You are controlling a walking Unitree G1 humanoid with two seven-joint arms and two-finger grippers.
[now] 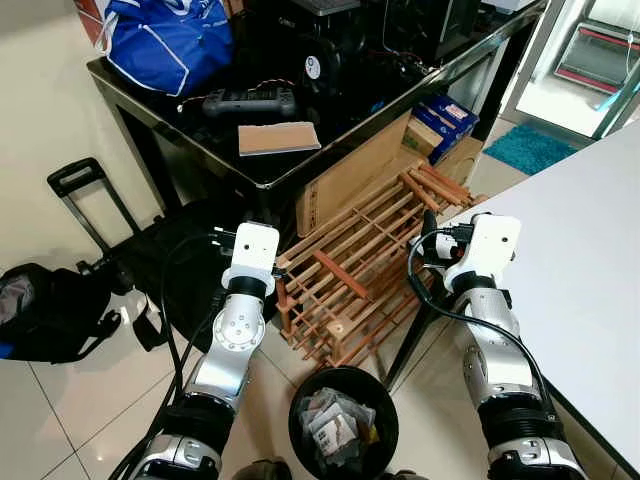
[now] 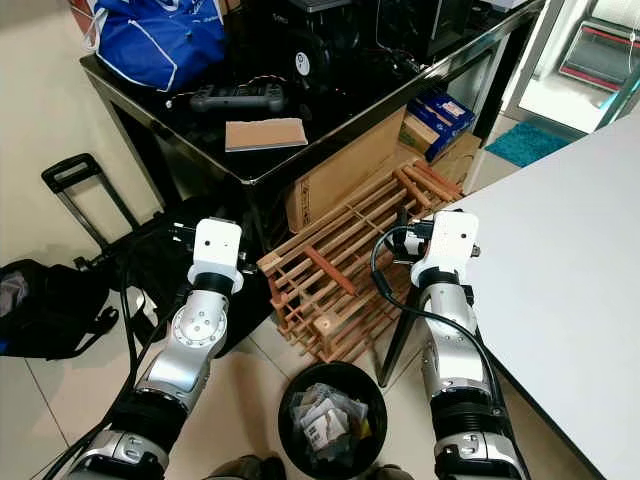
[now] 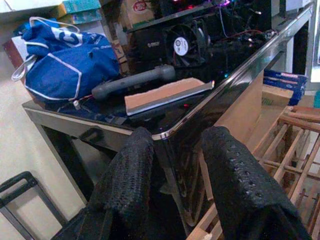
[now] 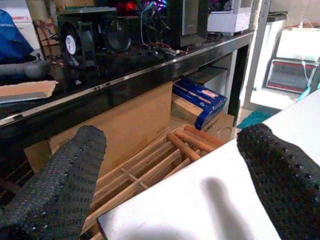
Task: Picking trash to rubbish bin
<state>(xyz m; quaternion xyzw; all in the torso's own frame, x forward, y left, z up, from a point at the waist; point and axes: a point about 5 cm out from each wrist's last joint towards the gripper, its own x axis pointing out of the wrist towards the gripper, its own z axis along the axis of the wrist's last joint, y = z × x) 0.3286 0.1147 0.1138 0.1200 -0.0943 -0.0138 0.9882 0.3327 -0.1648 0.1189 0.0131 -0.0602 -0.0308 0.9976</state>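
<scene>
Black rubbish bin (image 1: 344, 418) on the floor between both arms, crumpled trash (image 1: 335, 422) inside. Left claw (image 3: 177, 165) and right claw (image 4: 170, 165) spread, empty. Wooden rack (image 1: 370, 262) beyond; black desk (image 1: 260, 175) farthest. Advice: locate remaining trash before reaching; avoid rack.

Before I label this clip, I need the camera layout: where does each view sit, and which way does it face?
Left eye view: on the head, looking down at both silver arms, the rubbish bin and the wooden rack.
Right eye view: the other eye, same scene, slightly shifted.
Left wrist view: looks along the open left hand at the black table corner and the blue bag.
Right wrist view: looks along the open right hand over the white table.
Both wrist views share the black table and wooden rack.
</scene>
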